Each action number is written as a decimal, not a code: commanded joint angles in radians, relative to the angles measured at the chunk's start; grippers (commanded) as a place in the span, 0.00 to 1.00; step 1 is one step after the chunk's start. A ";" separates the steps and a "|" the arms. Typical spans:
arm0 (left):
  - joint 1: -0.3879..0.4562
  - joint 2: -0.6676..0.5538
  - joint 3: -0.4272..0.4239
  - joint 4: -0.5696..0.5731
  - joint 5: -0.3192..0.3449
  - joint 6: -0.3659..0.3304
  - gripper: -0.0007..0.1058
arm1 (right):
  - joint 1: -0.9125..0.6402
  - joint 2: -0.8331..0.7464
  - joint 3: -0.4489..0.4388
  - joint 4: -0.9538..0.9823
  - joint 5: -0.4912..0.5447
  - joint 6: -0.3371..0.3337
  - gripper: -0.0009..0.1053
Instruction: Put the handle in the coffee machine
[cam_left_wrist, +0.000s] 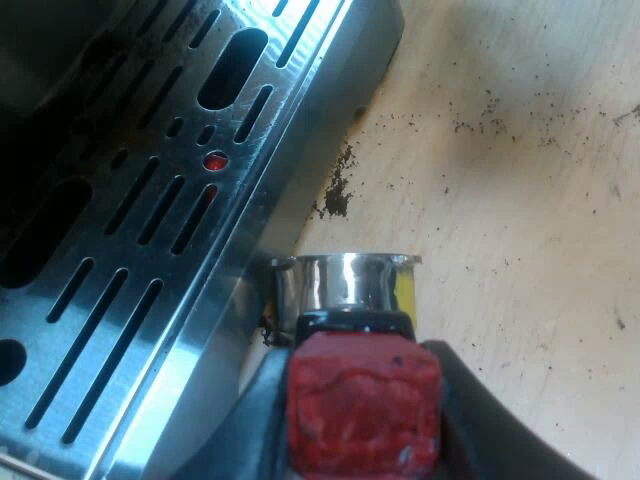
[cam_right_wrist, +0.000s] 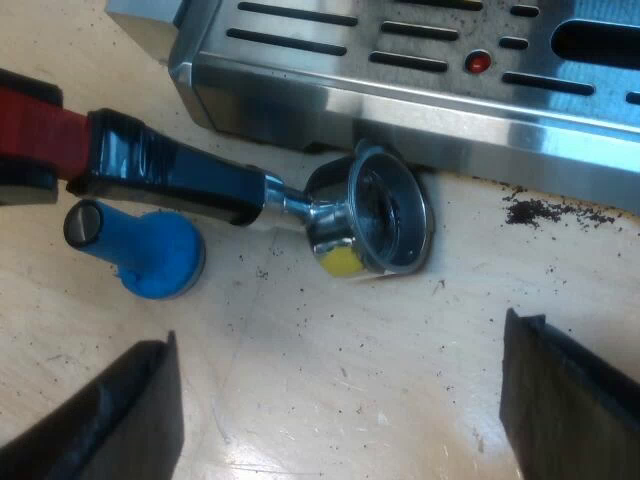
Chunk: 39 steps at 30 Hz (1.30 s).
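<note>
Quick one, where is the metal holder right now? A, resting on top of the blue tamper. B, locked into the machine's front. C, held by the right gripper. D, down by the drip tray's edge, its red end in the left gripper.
D: the holder sits beside the drip tray, and the left gripper is clamped on its red end.

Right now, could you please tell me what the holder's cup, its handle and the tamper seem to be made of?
The holder's cup: polished metal, mirror-like reflections. The handle: glossy black, likely plastic; its red end looks matte and rough, maybe tape or rubber. The tamper: smooth blue, probably plastic.
</note>
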 joint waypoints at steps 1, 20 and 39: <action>0.002 -0.005 -0.008 -0.023 -0.016 -0.006 0.01 | 0.001 -0.008 -0.008 -0.006 0.007 0.000 0.64; 0.002 -0.005 -0.059 -0.031 -0.016 -0.021 0.01 | 0.001 -0.008 -0.008 -0.117 -0.021 -0.056 0.77; -0.023 -0.005 -0.053 0.329 -0.008 0.177 0.01 | 0.001 -0.008 -0.003 0.071 -0.024 -0.056 0.77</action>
